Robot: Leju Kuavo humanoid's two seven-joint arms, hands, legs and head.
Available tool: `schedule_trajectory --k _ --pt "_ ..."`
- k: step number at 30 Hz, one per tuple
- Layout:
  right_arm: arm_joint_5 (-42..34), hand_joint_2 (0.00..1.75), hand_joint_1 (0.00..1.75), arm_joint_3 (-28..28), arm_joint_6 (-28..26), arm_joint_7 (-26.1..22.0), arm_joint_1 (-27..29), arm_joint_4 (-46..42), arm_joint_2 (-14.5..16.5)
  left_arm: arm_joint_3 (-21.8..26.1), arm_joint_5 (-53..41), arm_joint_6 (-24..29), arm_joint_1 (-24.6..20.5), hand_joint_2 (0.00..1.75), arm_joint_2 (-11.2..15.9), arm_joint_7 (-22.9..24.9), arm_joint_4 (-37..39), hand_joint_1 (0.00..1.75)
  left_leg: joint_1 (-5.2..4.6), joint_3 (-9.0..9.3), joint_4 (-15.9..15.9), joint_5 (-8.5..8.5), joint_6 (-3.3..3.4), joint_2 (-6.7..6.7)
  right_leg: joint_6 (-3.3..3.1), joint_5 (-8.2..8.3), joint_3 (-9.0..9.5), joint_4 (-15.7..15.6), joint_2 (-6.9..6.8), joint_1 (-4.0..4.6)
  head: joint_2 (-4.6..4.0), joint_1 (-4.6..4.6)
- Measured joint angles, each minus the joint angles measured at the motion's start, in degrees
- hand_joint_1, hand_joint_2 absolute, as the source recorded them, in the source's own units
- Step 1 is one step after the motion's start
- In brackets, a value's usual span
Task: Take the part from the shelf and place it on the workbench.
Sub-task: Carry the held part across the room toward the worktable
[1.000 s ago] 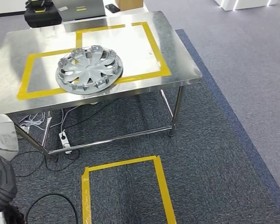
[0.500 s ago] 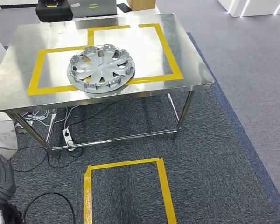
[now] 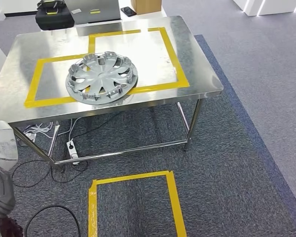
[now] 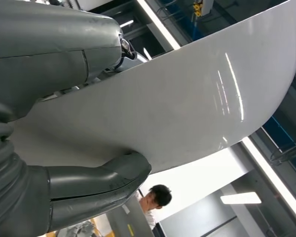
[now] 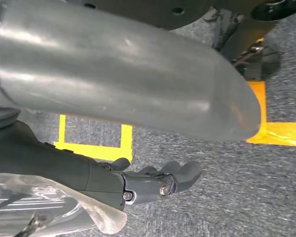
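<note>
Your left hand (image 4: 75, 163) pinches a pale curved panel (image 4: 183, 98), thumb on one face and fingers on the other; in the head view the panel shows low at the near left. The workbench (image 3: 199, 74) lies straight ahead, with a hubcap (image 3: 101, 78) already near its left half. Your right hand (image 5: 154, 180) hangs with fingers loosely spread, holding nothing.

Yellow tape square (image 3: 133, 197) on carpet (image 3: 232, 163), ahead-right of my left fingers (image 3: 3, 190). Black cable (image 3: 53, 215) loops just beside them. Power strip (image 3: 71, 149) w/ white wires further ahead. Black bag (image 3: 54, 15), laptop (image 3: 96, 10), cardboard box (image 3: 145, 5) far ahead.
</note>
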Motion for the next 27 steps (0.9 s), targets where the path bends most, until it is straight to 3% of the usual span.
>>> schedule_trajectory --k 2,4,7,8,10,12,14,15,16,18,19,20,21,23,24,25,26,27 --pt "0.02 0.0 0.0 0.0 -0.02 0.0 -0.04 0.02 0.01 -0.01 0.03 -0.01 0.0 1.75 0.02 -0.06 -0.02 1.75 -0.27 3.18 -7.51 3.25 0.7 0.33 0.46 -1.12 0.83 -0.12 -0.02 0.05 0.0 -0.02" --pt "0.09 0.0 0.0 0.0 -0.05 0.02 -0.09 0.04 0.01 -0.03 0.04 -0.05 0.04 1.75 0.03 -0.16 -0.13 1.75 -0.64 4.86 -11.08 2.8 1.51 0.49 1.24 -1.83 1.56 -0.4 -0.15 0.11 0.0 -0.03" --pt "0.27 0.0 0.0 -0.02 -0.18 0.09 -0.19 0.05 0.01 -0.04 0.22 -0.14 0.34 1.75 0.0 -0.3 -0.39 1.75 -0.55 6.42 -12.35 1.84 2.66 0.05 2.23 -1.23 2.17 1.03 -0.24 0.06 -0.01 0.14" --pt "0.31 0.0 0.0 -0.02 -0.22 0.1 -0.28 0.05 0.01 -0.06 0.3 -0.14 0.4 1.75 -0.01 -0.34 -0.44 1.75 -0.44 7.19 -12.53 1.58 2.98 -0.01 2.41 -0.94 0.82 3.28 -0.13 0.05 -0.01 0.32" --pt "0.35 0.0 0.0 0.01 -0.26 0.15 -0.38 0.08 0.01 -0.1 0.41 -0.15 0.47 1.75 -0.02 -0.41 -0.51 1.75 -0.34 8.54 -12.71 0.68 3.44 -0.01 2.65 -1.27 -4.06 10.45 0.13 0.03 -0.01 0.66" --pt "0.35 0.0 0.0 0.02 -0.27 0.26 -0.15 0.09 -0.01 -0.17 0.46 -0.15 0.52 1.75 -0.05 -0.42 -0.51 1.75 -0.34 10.04 -12.73 -0.73 3.58 -0.16 2.87 -4.98 -9.69 16.01 0.19 0.05 0.0 0.81" --pt "0.35 0.0 0.0 -0.01 -0.26 0.34 0.18 0.09 -0.01 -0.23 0.46 -0.16 0.6 1.75 -0.07 -0.42 -0.51 1.75 -0.34 12.29 -12.75 -2.55 3.57 -0.4 2.95 -9.03 -13.1 16.22 0.19 0.09 0.0 0.9" --pt "0.36 0.0 0.0 -0.02 -0.26 0.37 0.28 0.09 -0.01 -0.24 0.46 -0.17 0.62 1.75 -0.07 -0.42 -0.51 1.75 -0.34 13.61 -12.76 -3.6 3.5 -0.49 2.9 -9.14 -13.69 14.18 0.19 0.11 0.0 0.94" --pt "0.38 0.0 0.0 -0.02 -0.26 0.37 0.38 0.09 -0.01 -0.24 0.46 -0.18 0.65 1.75 -0.07 -0.42 -0.51 1.75 -0.34 14.82 -12.79 -4.72 3.39 -0.54 2.75 -7.02 -13.9 11.33 0.19 0.15 0.0 0.98" --pt "0.47 0.0 0.0 -0.04 -0.23 0.38 0.62 0.1 -0.01 -0.25 0.46 -0.21 0.73 1.75 -0.05 -0.42 -0.51 1.75 -0.4 16.86 -12.88 -6.91 2.99 -0.67 2.19 1.69 -13.5 6.35 0.18 0.37 -0.02 0.91" --pt "0.52 0.0 0.0 -0.05 -0.23 0.4 0.63 0.11 0.0 -0.25 0.48 -0.23 0.76 1.75 -0.04 -0.38 -0.56 1.75 -0.39 17.62 -13.28 -7.7 2.63 -0.74 1.82 5.02 -13.06 5.18 0.2 0.55 -0.02 0.84" --pt "0.57 0.0 0.0 -0.07 -0.23 0.41 0.59 0.13 0.0 -0.27 0.48 -0.26 0.76 1.75 -0.03 -0.36 -0.63 1.75 -0.37 18.4 -13.68 -8.01 2.23 -0.81 1.41 6.67 -12.48 4.75 0.2 0.72 -0.03 0.81" --pt "0.65 0.0 0.0 -0.08 -0.23 0.42 0.46 0.13 0.0 -0.32 0.45 -0.29 0.71 1.75 -0.02 -0.34 -0.72 1.75 -0.37 18.8 -13.7 -7.59 1.76 -0.85 1.05 6.07 -11.66 4.52 0.21 0.77 -0.02 0.85" --pt "0.72 0.0 0.0 -0.09 -0.26 0.42 0.33 0.13 0.0 -0.44 0.35 -0.36 0.51 1.75 -0.01 -0.3 -0.86 1.75 -0.4 17.45 -9.69 -4.81 1.08 -0.66 0.35 5.5 -9.3 2.98 0.17 0.48 -0.01 0.94" --pt "0.75 0.0 0.0 -0.09 -0.26 0.42 0.28 0.13 0.0 -0.49 0.2 -0.4 0.44 1.75 0.03 -0.25 -0.88 1.75 -0.4 15.34 -5.97 -3.34 0.77 -0.52 0.11 5.19 -7.81 1.99 0.16 0.25 -0.01 0.85" --pt "0.78 0.0 0.0 -0.09 -0.26 0.43 0.24 0.13 0.0 -0.51 -0.05 -0.43 0.44 1.75 0.09 -0.1 -0.87 1.75 -0.29 12.68 -2.12 -2.97 0.49 -0.38 -0.07 4.76 -6.25 0.96 0.14 0.09 -0.01 0.74" --pt "0.81 0.0 0.0 -0.09 -0.26 0.45 0.2 0.14 -0.01 -0.52 -0.43 -0.46 0.44 1.75 0.14 0.09 -0.85 1.75 -0.13 10.05 0.64 -4.09 0.19 -0.28 -0.19 4.24 -4.74 0.11 0.16 0.02 -0.01 0.6" --pt "0.86 0.0 0.0 -0.1 -0.25 0.48 0.17 0.15 -0.01 -0.55 -0.86 -0.48 0.45 1.75 0.19 0.31 -0.82 1.75 0.04 7.75 2.07 -6.66 -0.09 -0.23 -0.2 3.65 -3.29 -0.54 0.25 -0.03 -0.01 0.58"
